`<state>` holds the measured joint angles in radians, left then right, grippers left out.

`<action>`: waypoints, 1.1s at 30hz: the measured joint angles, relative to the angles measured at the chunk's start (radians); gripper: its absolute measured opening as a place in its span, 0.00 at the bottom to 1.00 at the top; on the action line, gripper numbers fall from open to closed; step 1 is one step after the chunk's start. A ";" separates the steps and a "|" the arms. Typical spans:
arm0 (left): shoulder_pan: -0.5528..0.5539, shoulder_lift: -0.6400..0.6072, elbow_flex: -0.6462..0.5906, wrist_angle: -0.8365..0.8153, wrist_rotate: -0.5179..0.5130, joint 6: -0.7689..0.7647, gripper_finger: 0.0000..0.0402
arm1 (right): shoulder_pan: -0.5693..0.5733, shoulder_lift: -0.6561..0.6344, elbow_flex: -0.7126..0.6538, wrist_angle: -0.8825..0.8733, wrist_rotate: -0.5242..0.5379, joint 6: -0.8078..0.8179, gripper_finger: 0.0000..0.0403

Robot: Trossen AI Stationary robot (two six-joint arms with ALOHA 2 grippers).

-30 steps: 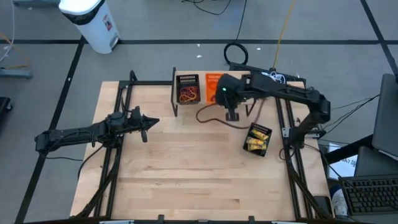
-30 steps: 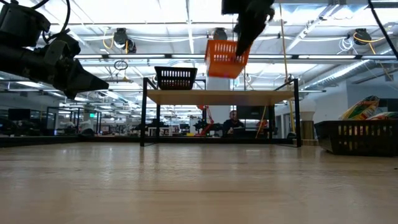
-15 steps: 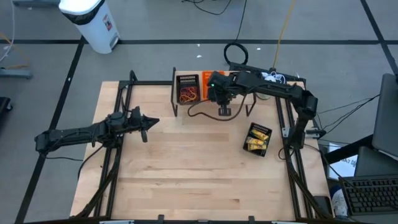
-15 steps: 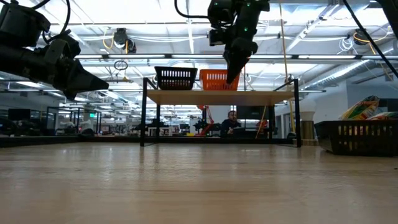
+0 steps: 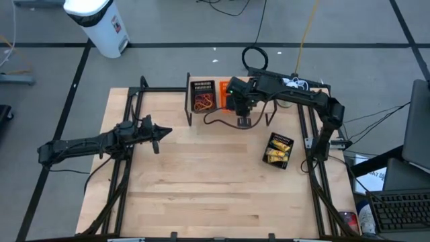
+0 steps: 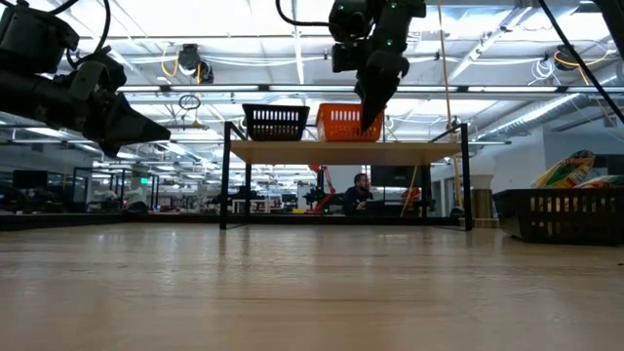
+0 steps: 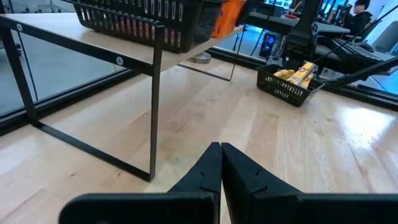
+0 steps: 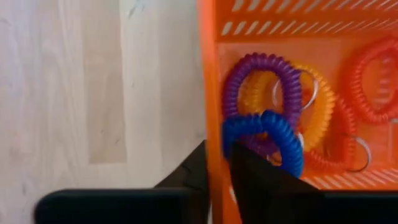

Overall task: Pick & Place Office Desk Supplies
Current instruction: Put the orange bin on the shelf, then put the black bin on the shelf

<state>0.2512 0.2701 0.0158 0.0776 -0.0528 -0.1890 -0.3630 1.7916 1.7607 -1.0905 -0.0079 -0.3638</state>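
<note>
On the shelf, the right gripper [image 8: 217, 168] pinches the orange basket [image 8: 292, 37] wall beside coiled rings [image 8: 267, 124]

A light wooden table [image 5: 201, 181] stands on a grey floor [image 5: 161, 27] crossed by dark lines. A white bin [image 5: 99, 23] stands on the floor beyond the table's far left corner, and a keyboard [image 5: 398, 210] lies off its near right. Level across the table, a large hall shows bright ceiling lights [image 6: 224, 24], with a seated person [image 6: 358, 193] far behind
</note>
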 joint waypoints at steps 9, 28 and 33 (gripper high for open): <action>0.000 0.000 0.000 0.000 0.000 -0.009 0.01 | 0.000 -0.026 -0.001 0.018 0.004 0.018 0.41; 0.000 0.000 0.000 -0.009 0.000 -0.016 0.01 | 0.023 -0.585 -0.103 0.346 -0.174 0.102 0.26; 0.000 0.000 0.000 -0.008 0.000 -0.005 0.01 | 0.024 -0.817 -0.296 0.417 -0.260 0.166 0.03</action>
<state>0.2512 0.2703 0.0154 0.0692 -0.0532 -0.1940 -0.3386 0.9744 1.4648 -0.6732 -0.2680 -0.1980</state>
